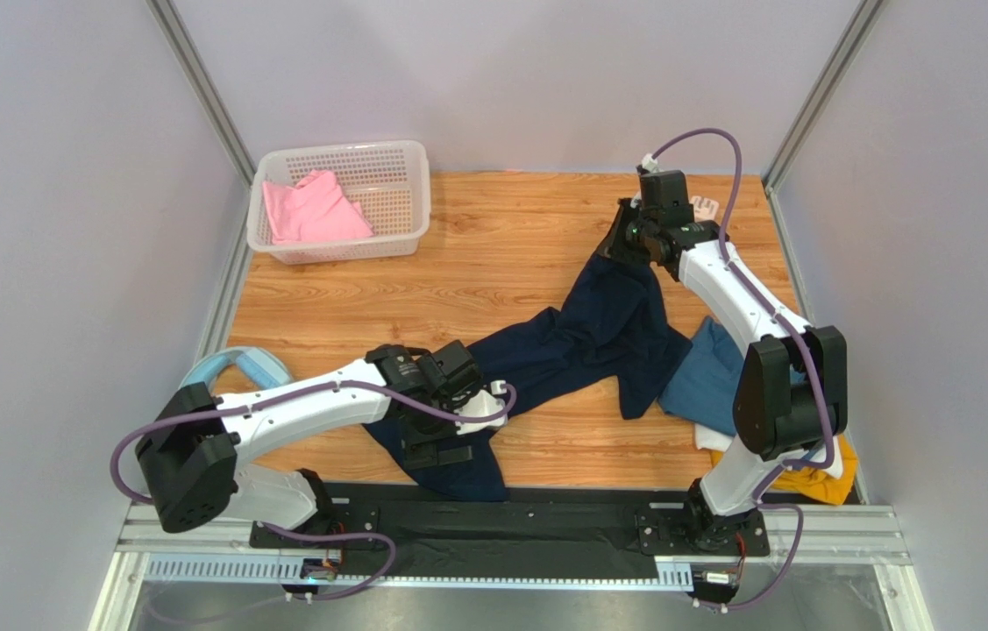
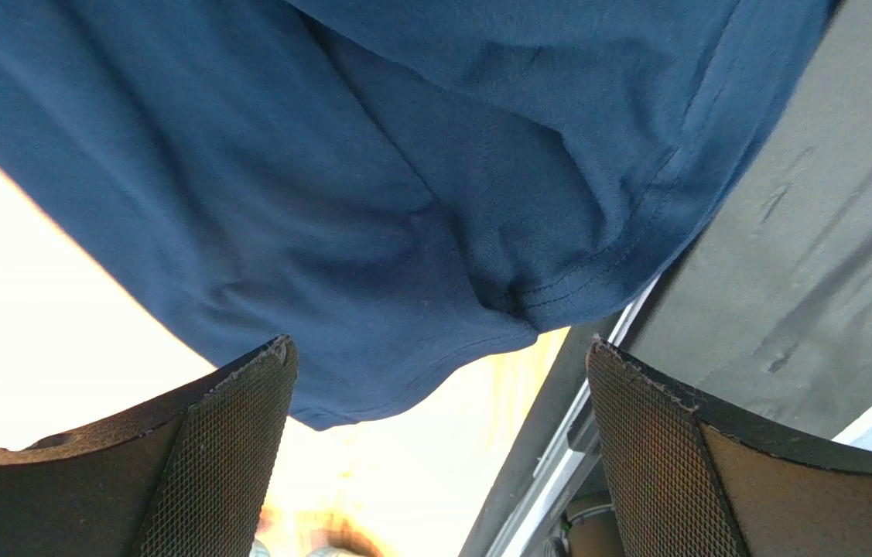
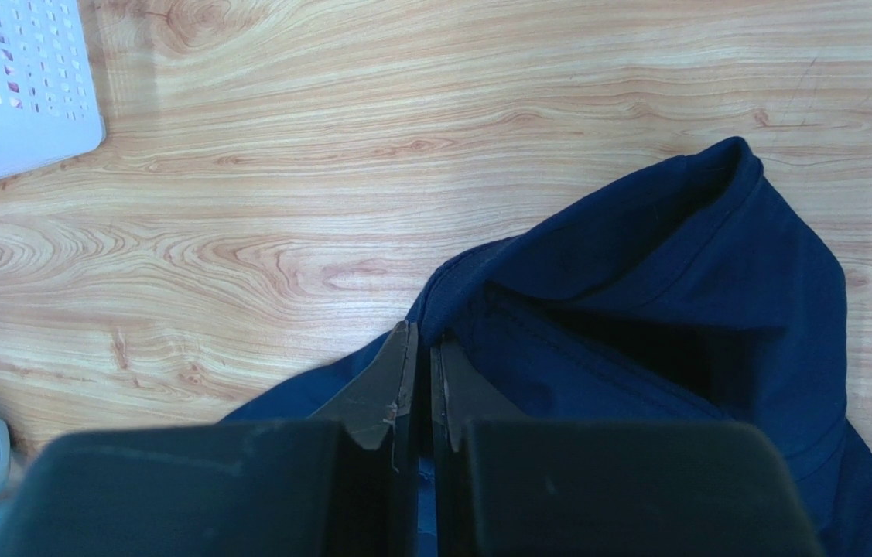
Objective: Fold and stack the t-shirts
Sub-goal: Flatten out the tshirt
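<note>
Across table [image 1: 486, 250], navy t-shirt [image 1: 604, 329] diagonal, near-left–far-right

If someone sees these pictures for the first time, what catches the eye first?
A navy t-shirt lies stretched diagonally across the wooden table, its far end pinched in the shut right gripper, the left gripper open over its near end. A pink t-shirt sits in the white basket at the far left.

No writing, brand, number or sign can be read in any view. The navy t-shirt [image 1: 598, 329] is plain cloth. The white basket [image 1: 403, 197] beyond it carries no legible mark.
</note>
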Robot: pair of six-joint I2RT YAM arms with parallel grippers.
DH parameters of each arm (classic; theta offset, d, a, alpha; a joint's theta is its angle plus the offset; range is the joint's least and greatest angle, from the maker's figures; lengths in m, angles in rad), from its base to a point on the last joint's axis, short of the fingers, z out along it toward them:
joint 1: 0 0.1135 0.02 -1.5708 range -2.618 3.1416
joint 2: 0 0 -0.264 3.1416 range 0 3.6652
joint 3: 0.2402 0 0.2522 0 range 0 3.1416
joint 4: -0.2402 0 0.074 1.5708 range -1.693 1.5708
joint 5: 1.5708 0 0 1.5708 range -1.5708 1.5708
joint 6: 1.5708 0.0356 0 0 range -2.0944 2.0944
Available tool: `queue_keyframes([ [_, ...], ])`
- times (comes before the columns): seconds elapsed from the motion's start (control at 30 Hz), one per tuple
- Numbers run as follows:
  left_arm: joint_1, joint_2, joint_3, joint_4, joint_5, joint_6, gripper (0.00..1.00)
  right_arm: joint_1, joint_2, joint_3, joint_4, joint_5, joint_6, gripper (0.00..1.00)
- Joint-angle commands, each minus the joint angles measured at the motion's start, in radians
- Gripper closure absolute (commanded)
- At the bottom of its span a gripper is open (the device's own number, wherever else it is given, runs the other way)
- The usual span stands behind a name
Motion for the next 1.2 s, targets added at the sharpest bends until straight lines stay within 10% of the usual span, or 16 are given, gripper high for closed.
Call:
queue_keyframes([
  [0.0,-0.01,0.03,-0.006,0.036,-0.023,-0.022,0.0,0.001,-0.031,0.014,0.038,-0.015,0.011,1.0],
  [0.37,-0.015,0.102,-0.022,0.094,-0.029,-0.009,0.02,0.001,-0.033,0.001,0.044,-0.04,0.026,1.0],
  [0.47,-0.016,0.136,-0.032,0.112,-0.058,0.004,0.19,0.001,-0.034,-0.002,0.045,-0.033,0.023,1.0],
  [0.7,-0.012,0.104,-0.052,0.158,-0.214,0.072,0.99,0.001,-0.02,0.007,0.041,-0.023,0.009,1.0],
  [1.17,0.358,-0.179,0.132,0.198,-0.374,0.331,1.0,-0.004,-0.158,-0.028,0.012,0.016,0.009,1.0],
])
